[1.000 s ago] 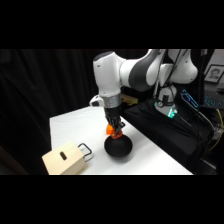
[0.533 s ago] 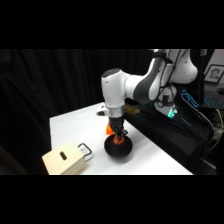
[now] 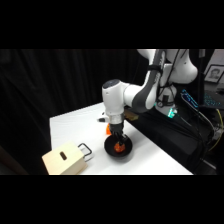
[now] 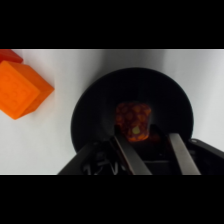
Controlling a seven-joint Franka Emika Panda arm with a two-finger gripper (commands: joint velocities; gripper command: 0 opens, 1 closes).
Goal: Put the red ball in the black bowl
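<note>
Claw [image 4: 150, 150] is spread w/ 2 fingers either side of red ball [image 4: 133, 121], which sits inside black bowl [image 4: 90, 107]; ball looks light, rigid, roll-prone, best pinched across middle.

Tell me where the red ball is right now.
The red ball sits inside the black bowl, between the gripper fingers in the wrist view. In the side view, the bowl lies near the table's right edge, right of the wooden box.
</note>
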